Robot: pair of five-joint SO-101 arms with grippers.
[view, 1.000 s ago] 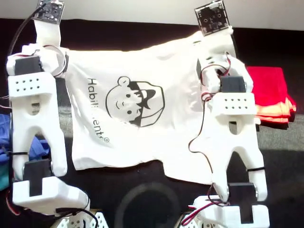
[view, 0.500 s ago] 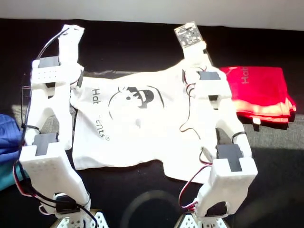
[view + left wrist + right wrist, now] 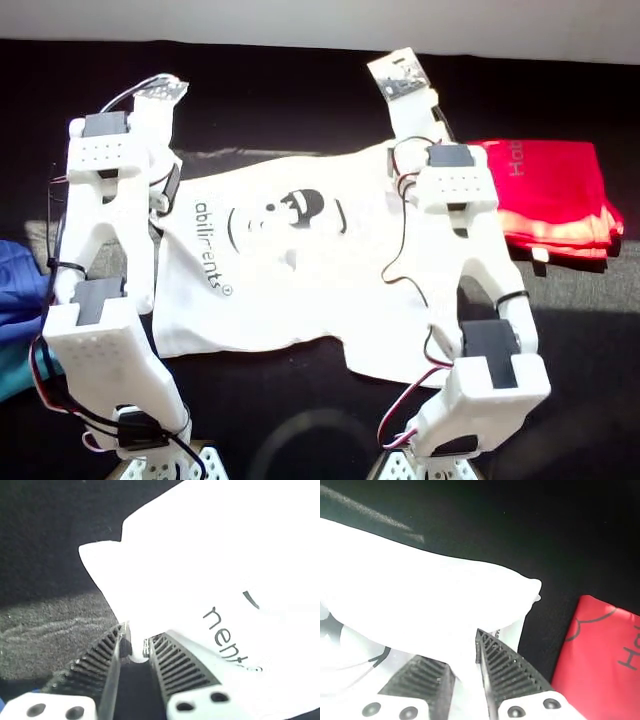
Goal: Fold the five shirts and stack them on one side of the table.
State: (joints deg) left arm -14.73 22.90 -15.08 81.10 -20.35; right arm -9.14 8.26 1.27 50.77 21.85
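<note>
One white shirt lies spread mid-table with its far edge raised. Your left gripper is pinching the far-left corner, and your right gripper is clenched on the far-right one. If either pinch slips, or you pull unevenly, the fold will likely skew. A red shirt lies folded just to the right. A blue shirt is cut off at the left edge, and both arms hide the white shirt's sides
</note>
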